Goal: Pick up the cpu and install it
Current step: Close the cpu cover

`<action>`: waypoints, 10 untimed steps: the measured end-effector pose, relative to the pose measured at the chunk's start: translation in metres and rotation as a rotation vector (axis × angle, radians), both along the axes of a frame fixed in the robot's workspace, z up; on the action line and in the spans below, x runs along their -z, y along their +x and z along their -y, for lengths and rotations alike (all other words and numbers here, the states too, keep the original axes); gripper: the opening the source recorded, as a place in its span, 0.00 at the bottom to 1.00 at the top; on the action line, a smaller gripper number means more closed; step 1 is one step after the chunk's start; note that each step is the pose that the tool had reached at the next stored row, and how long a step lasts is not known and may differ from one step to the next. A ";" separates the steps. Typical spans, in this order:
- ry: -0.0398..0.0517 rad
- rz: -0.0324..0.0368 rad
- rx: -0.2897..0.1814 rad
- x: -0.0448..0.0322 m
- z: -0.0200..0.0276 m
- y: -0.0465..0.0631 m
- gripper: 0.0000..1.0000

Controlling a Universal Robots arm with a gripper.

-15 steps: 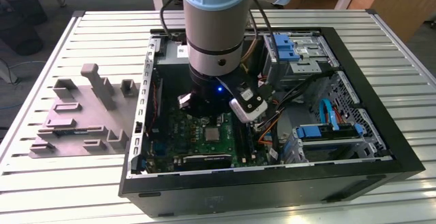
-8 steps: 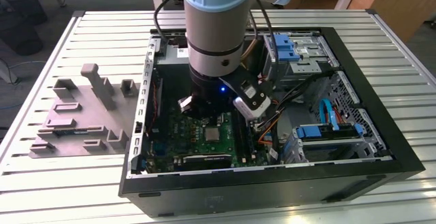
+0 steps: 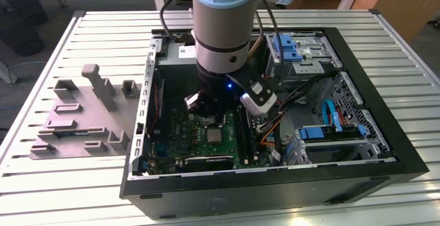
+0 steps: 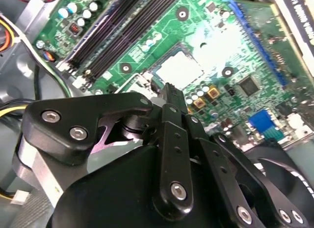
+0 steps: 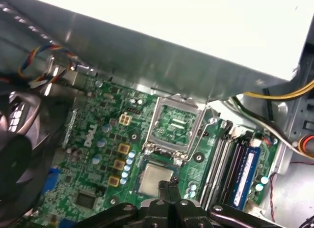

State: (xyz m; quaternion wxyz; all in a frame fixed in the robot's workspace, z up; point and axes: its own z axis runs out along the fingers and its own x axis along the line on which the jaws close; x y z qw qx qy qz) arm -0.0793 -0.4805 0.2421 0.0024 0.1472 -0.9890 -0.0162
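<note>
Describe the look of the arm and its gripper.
The arm is a thick cylinder, pale blue at the joint cap and silver-grey below, with black cables running alongside and a small blue light glowing near the wrist. The gripper is matte black, built of flat jointed links fastened with silver screws.

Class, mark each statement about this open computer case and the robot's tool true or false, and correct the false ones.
1. The small square silvery-grey cpu lies on the green motherboard. True.
2. The tool grips the cpu. False: the tool is shut on nothing, and the cpu lies apart from it on the board.
3. The dark metal socket frame is closed over the cpu. False: it stands open beside the cpu.
4. The large grey plastic tray lies outside the black computer case. True.
</note>
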 end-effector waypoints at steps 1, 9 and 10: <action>0.0000 0.0000 0.000 0.0001 -0.0017 0.001 0.11; 0.0000 0.0000 -0.006 0.0013 -0.0147 0.007 0.11; 0.0000 0.0000 -0.018 0.0014 -0.0149 0.007 0.11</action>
